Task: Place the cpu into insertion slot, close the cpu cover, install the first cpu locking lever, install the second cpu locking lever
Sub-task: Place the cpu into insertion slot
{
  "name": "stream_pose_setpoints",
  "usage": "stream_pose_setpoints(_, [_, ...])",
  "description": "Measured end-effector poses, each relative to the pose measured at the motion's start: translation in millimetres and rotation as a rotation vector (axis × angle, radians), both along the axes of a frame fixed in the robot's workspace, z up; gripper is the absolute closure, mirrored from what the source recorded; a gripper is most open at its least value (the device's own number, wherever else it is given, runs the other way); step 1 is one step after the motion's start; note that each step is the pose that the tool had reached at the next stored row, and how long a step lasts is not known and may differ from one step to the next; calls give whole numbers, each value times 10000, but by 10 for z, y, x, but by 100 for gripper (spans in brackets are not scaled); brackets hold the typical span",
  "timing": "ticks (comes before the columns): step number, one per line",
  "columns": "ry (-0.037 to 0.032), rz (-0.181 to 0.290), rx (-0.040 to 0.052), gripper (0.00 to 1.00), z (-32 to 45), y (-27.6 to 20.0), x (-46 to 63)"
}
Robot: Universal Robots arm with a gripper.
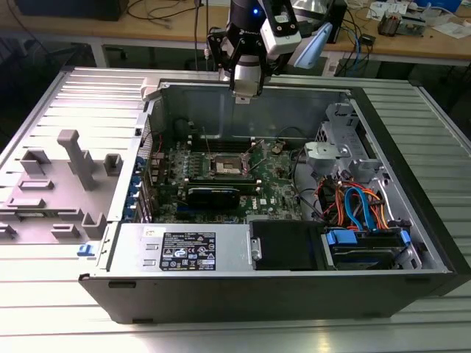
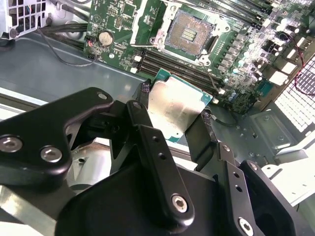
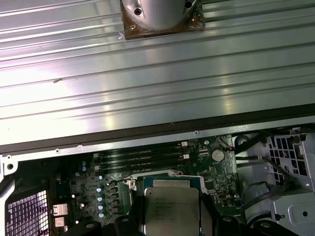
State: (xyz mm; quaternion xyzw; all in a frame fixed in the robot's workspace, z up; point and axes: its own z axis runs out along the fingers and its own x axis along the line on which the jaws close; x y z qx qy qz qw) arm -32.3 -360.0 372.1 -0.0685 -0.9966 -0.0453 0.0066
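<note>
Cpu (image 2: 173,114), flat silver-grey square, pinched by the end effector (image 2: 176,103), apart from the brown-centred insertion slot (image 2: 189,32).

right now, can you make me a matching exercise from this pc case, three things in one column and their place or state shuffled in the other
Things:
1. cpu
2. insertion slot
3. coin battery

States:
A. empty, contacts exposed
B. round and silver, seated on the green board
C. held between the fingers of the gripper, above the case

Pairs: 1-C, 2-A, 3-B
</note>
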Motion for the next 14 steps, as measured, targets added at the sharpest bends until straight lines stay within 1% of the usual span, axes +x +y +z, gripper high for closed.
stream_pose_setpoints(10, [0,-8,0,45,0,0,0])
stream_pose_setpoints(12, [1,-124,0,45,-1,0,-1])
stream_pose_setpoints(14, [1,-342,-1,45,-5,0,-2])
